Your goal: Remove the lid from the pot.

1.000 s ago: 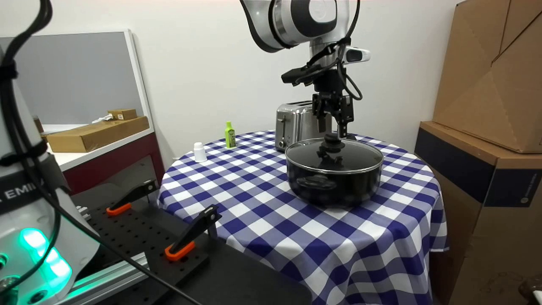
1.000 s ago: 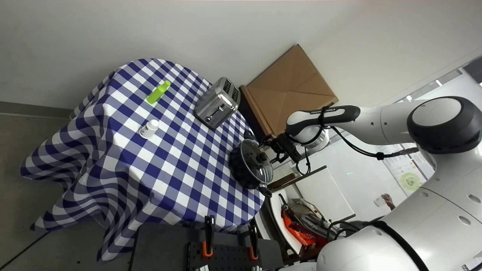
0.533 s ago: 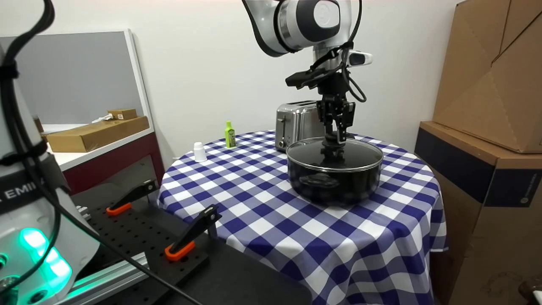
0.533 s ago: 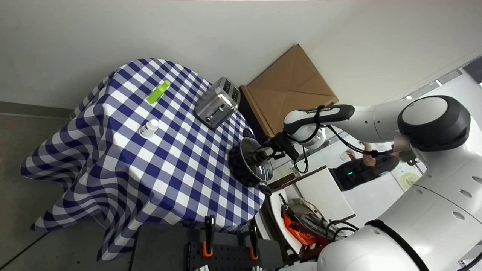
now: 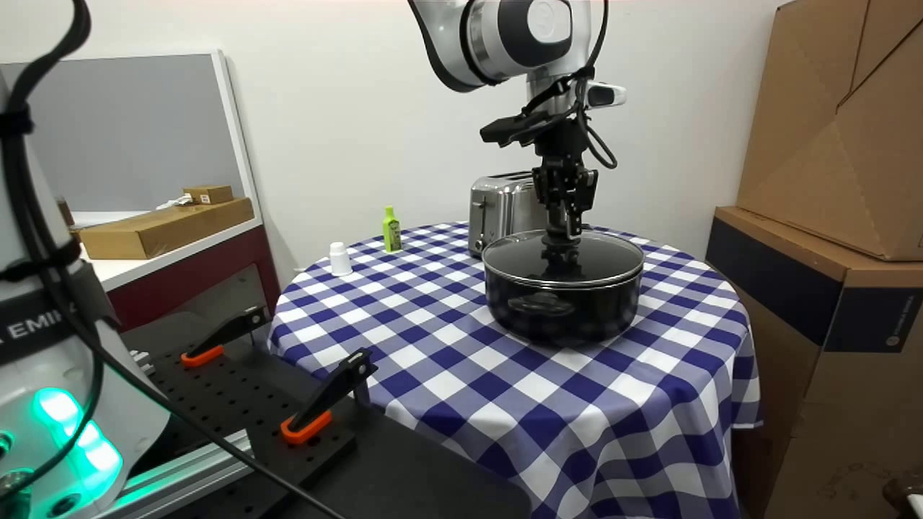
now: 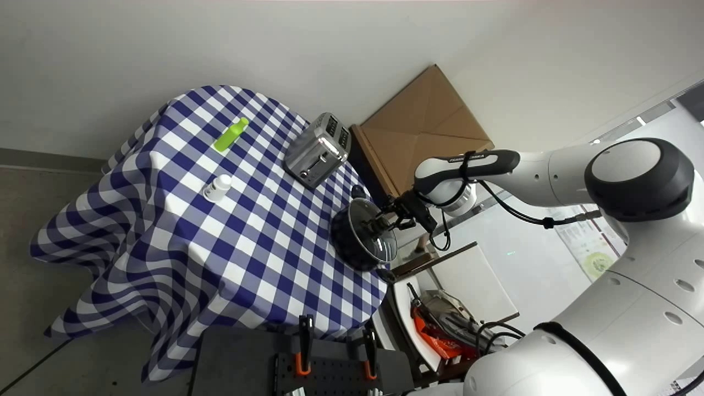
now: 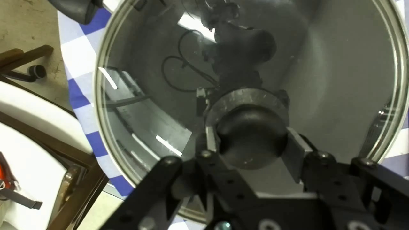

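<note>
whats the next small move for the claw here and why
Probably a slow, straight lift: in the wrist view the claw appears closed against both sides of the knob, and in both exterior views the lid covers the pot.

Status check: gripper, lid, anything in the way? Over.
Gripper shut on knob. Lid over pot; whether fully seated, can't tell. Toaster nearby, apart from pot.
</note>
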